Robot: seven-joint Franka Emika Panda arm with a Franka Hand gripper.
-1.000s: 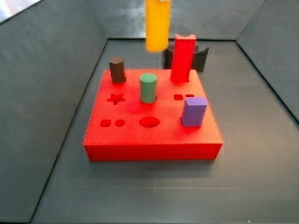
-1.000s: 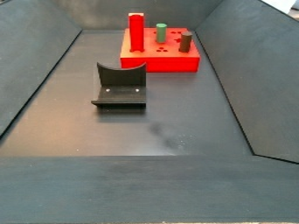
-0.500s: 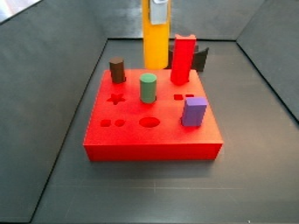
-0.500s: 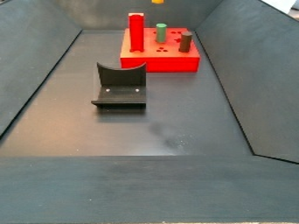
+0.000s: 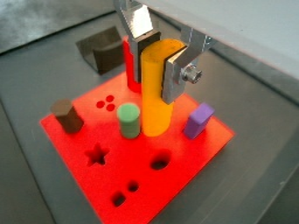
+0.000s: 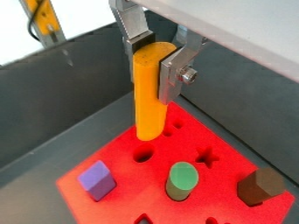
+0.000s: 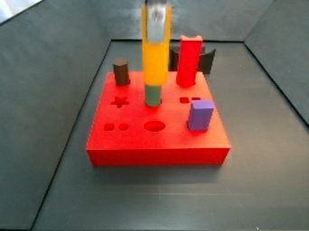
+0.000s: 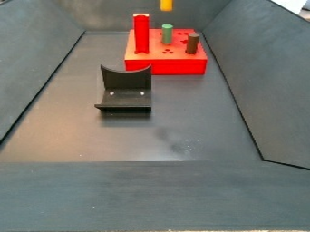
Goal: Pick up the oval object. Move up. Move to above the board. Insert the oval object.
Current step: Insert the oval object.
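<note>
My gripper [image 5: 156, 83] is shut on the oval object [image 5: 158, 92], a tall yellow-orange peg held upright by its upper part between the silver fingers [image 6: 173, 74]. In both wrist views the peg [image 6: 147, 101] hangs above the board [image 5: 126, 157], a flat red slab with cut-out holes [image 6: 142, 156]. In a side view the peg [image 7: 156, 54] hangs over the back half of the board [image 7: 157, 149], its lower end in front of the green cylinder. Only the peg's tip [image 8: 166, 4] shows at the frame's top above the board [image 8: 169, 63].
On the board stand a brown cylinder [image 7: 121, 72], a green cylinder [image 7: 154, 93], a tall red block [image 7: 191, 61] and a purple block [image 7: 201, 115]. The dark fixture [image 8: 125, 88] stands on the grey floor away from the board. Sloped grey walls enclose the floor.
The gripper has lowered the oval object over the board. In a side view the peg now reaches lower in the frame.
</note>
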